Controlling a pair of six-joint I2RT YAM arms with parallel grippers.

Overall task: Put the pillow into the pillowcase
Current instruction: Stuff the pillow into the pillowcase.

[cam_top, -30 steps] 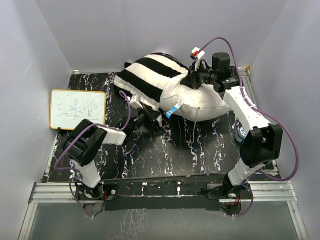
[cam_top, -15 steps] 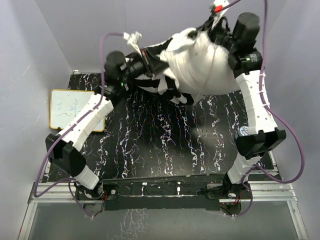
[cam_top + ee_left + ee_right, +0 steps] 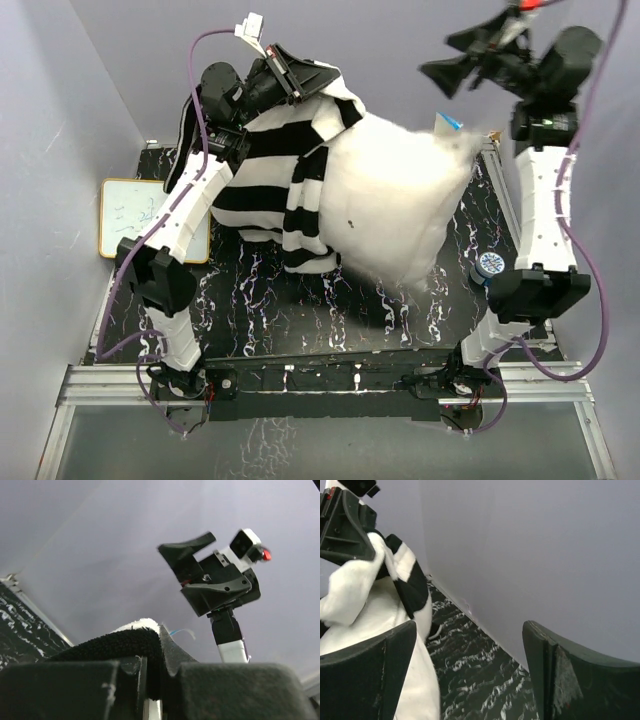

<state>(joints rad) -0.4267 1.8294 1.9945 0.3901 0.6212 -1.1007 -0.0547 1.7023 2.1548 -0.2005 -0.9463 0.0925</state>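
High at the back left, my left gripper (image 3: pixel 305 82) is shut on the top edge of the black-and-white striped pillowcase (image 3: pixel 270 170), which hangs down from it. The left wrist view shows the jaws (image 3: pixel 155 665) pinched on the dark fabric (image 3: pixel 120 642). The plump white pillow (image 3: pixel 400 200) sticks out of the pillowcase to the right and sags over the table. My right gripper (image 3: pixel 450 55) is raised at the back right, open, with nothing between its fingers (image 3: pixel 560 675) and clear of the pillow (image 3: pixel 360 605).
A small whiteboard (image 3: pixel 125 215) lies at the table's left edge, partly behind the left arm. A blue round object (image 3: pixel 490 265) sits by the right arm. Grey walls close in the back and both sides of the black marbled table (image 3: pixel 330 320).
Both arms have lifted the bundle off the table. The right gripper has opened and let go of the pillow, which now hangs from the pillowcase held by the left gripper.
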